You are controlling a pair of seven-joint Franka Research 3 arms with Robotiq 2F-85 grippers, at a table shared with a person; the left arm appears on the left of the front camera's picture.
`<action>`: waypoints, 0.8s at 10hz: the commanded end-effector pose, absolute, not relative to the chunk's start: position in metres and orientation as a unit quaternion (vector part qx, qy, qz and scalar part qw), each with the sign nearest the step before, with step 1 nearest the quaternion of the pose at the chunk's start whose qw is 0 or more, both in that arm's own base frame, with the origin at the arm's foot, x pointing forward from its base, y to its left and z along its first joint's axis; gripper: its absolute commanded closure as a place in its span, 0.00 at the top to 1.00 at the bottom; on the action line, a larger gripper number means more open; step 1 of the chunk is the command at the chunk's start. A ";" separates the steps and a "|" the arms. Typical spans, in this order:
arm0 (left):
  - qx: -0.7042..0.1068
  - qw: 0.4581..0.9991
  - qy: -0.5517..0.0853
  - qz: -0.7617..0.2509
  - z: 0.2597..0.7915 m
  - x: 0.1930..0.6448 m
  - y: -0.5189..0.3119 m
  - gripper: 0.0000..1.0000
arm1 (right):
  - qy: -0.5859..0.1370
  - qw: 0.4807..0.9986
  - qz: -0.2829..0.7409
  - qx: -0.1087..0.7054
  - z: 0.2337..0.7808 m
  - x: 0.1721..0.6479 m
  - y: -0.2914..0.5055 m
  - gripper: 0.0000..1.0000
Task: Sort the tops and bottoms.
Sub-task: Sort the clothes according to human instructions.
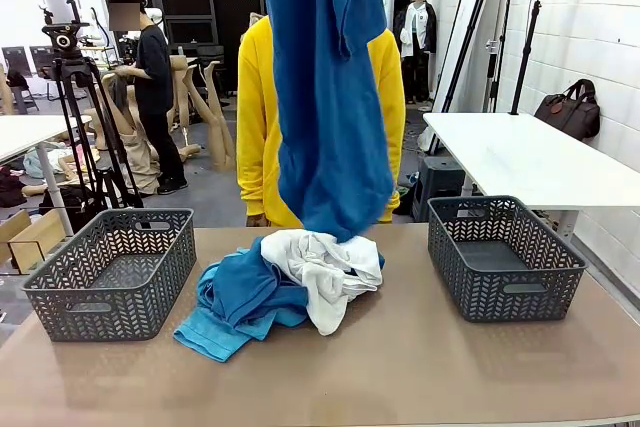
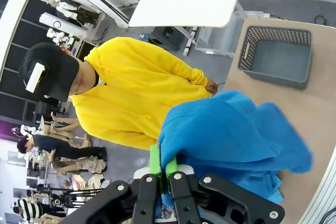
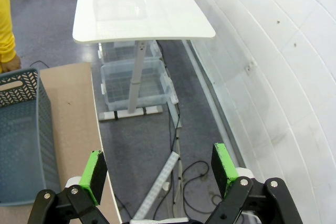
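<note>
Royal blue garment (image 2: 231, 129) is pinched in the left gripper (image 2: 163, 162), whose green pads are pressed together on a fold of the cloth at the bottom centre of the left wrist view. In the front view the royal blue garment (image 1: 325, 97) hangs as a long column from the top edge at the centre. Its lower end reaches the top of a heap on the table (image 1: 420, 367); whether it touches the heap I cannot tell. The heap holds a white garment (image 1: 325, 262), more royal blue cloth (image 1: 245, 287) and a turquoise garment (image 1: 215, 332) at lower left. A person in a yellow hoodie (image 1: 255, 107) stands behind the hanging cloth. One grey basket (image 1: 60, 287) sits at the left of the table, another grey basket (image 1: 500, 292) at the right.

The right gripper (image 3: 159, 169) has its jaws wide apart on nothing, over the floor beside the table's edge, with a white table (image 3: 142, 9) at the top.
</note>
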State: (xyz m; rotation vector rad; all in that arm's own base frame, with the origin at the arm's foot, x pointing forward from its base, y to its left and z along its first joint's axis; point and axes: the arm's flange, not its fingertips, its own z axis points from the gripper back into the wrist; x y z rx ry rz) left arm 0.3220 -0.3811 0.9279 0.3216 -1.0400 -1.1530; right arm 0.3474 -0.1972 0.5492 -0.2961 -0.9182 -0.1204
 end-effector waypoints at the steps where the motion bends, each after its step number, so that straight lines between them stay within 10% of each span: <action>1: 0.147 0.699 -0.472 -0.517 0.932 0.316 -0.379 0.00 | -0.436 0.887 -0.056 -0.144 0.548 0.346 -0.197 1.00; 8: 0.147 0.699 -0.472 -0.517 0.932 0.316 -0.379 0.00 | -0.436 0.887 -0.056 -0.144 0.548 0.346 -0.197 1.00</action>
